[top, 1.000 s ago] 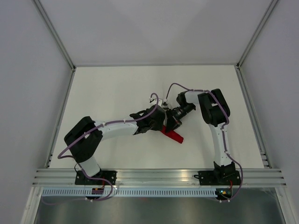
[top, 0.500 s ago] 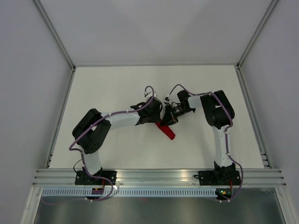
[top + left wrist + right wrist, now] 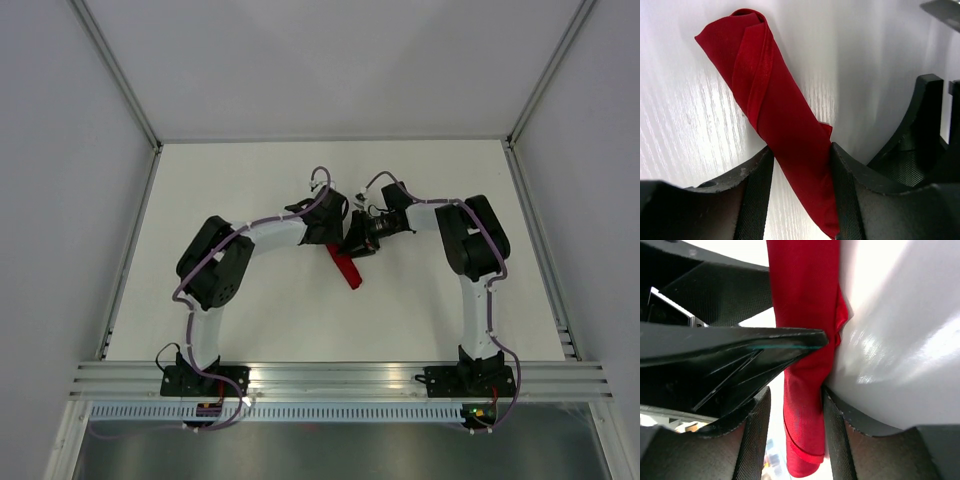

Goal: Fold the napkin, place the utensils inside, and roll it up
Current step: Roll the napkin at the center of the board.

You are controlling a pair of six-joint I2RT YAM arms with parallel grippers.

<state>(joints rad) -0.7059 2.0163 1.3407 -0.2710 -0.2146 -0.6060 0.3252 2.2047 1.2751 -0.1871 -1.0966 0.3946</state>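
Note:
The red napkin (image 3: pixel 346 269) is a tight roll lying on the white table (image 3: pixel 230 190), its far end between both grippers. In the left wrist view the napkin (image 3: pixel 767 95) runs diagonally through my left gripper (image 3: pixel 801 165), touching both fingers; the left gripper (image 3: pixel 334 236) is half open around it. In the right wrist view the napkin (image 3: pixel 805 315) hangs between the fingers of my right gripper (image 3: pixel 796 410), against the right finger, with a gap to the left one. The right gripper (image 3: pixel 356 243) is open around it. No utensils show.
The left gripper's black body (image 3: pixel 715 315) fills the left of the right wrist view, close against the right fingers. Metal rails (image 3: pixel 340 378) run along the near edge. Grey walls enclose the table on three sides.
Both grippers have moved away from the arms. The napkin roll came with them and swung from lying slantwise to nearly pointing at the near edge.

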